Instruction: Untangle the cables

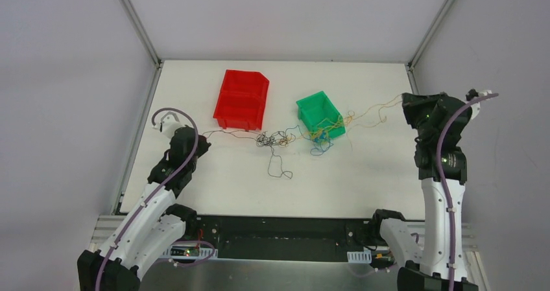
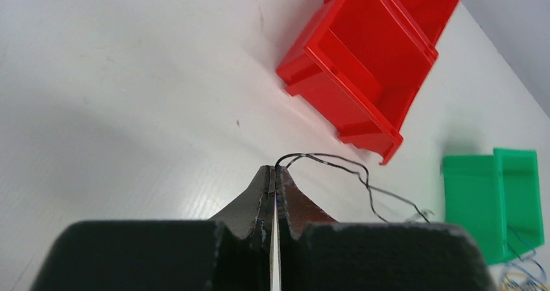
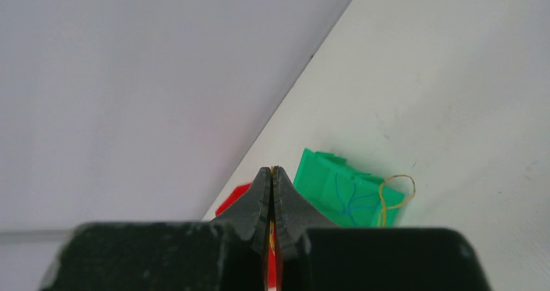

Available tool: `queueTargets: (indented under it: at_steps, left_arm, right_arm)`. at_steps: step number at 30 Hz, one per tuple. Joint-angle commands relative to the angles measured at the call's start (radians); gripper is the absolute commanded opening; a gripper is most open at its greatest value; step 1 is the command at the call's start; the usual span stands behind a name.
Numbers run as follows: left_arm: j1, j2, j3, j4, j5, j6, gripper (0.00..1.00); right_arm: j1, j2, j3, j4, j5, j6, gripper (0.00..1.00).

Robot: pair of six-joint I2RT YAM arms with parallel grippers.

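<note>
Left fingers (image 2: 256,199) are pressed together, no gap, pinching the end of a dark strand (image 2: 353,166) that pokes out at the tips. Right fingers (image 3: 258,197) are closed too, with a thin yellow strand (image 1: 382,105) caught in the seam between them.

From above, the left fingers (image 1: 198,146) sit low over the left part of the bench (image 1: 363,181), just in front of the red bin (image 1: 241,100). The dark strand (image 1: 227,133) runs from them rightward, past the red bin's near corner, into the cables (image 1: 272,139).

The right fingers (image 1: 414,107) are at the bench's right edge. The yellow strand leaves them and sags leftward to the green bin (image 1: 318,113).

The cables are mid-bench, between and slightly in front of the two bins. They form a dark loopy knot, and a yellow and blue tangle lies against the green bin's near side. One loose dark loop trails toward the near edge.

In the left wrist view the red bin (image 2: 370,58) is ahead and right of the fingertips. The green bin (image 2: 493,200) is farther right, with blue and yellow strands at its lower corner.

In the right wrist view the green bin (image 3: 337,190) is just past the fingertips. Blue strands cross its face and a yellow loop (image 3: 381,203) is at its side. A bit of the red bin (image 3: 233,199) peeks out left of the fingers.

Whether any strand lies inside the green bin is unclear.
</note>
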Motion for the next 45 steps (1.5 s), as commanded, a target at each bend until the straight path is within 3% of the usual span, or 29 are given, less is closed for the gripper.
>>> queueTargets:
  at_steps: [1, 3, 6, 10, 12, 18, 22, 30, 41, 45]
  left_arm:
    - [-0.009, -0.003, 0.032, 0.092, 0.189, 0.147, 0.0]
    - [-0.022, -0.008, 0.018, 0.159, 0.273, 0.201, 0.04]
    - [-0.07, 0.006, 0.025, 0.2, 0.32, 0.249, 0.21]
    - [-0.165, 0.061, 0.014, 0.341, 0.44, 0.352, 0.74]
    - [-0.228, 0.123, 0.017, 0.441, 0.499, 0.41, 0.84]
    - [-0.376, 0.39, 0.155, 0.553, 0.591, 0.628, 0.86]
    - [-0.416, 0.476, 0.236, 0.613, 0.716, 0.714, 0.85]
    - [-0.465, 0.608, 0.363, 0.713, 0.846, 0.757, 0.82]
    - [-0.465, 0.726, 0.333, 0.905, 0.854, 0.712, 0.79]
    - [-0.466, 0.793, 0.327, 0.97, 0.896, 0.698, 0.78]
  right_arm:
    - [0.125, 0.034, 0.051, 0.088, -0.214, -0.1, 0.0]
    - [0.227, 0.045, 0.079, 0.066, -0.195, -0.153, 0.0]
    - [0.347, 0.066, 0.116, 0.042, -0.21, -0.219, 0.0]
    - [0.475, 0.129, 0.176, 0.001, -0.283, -0.28, 0.0]
    - [0.521, 0.163, 0.21, -0.03, -0.284, -0.313, 0.0]
    - [0.596, 0.252, 0.348, -0.162, -0.26, -0.382, 0.0]
    - [0.637, 0.303, 0.444, -0.255, -0.251, -0.408, 0.0]
    - [0.667, 0.344, 0.568, -0.363, -0.225, -0.434, 0.0]
    - [0.671, 0.416, 0.844, -0.586, -0.163, -0.456, 0.0]
    - [0.677, 0.438, 0.85, -0.619, -0.153, -0.478, 0.0]
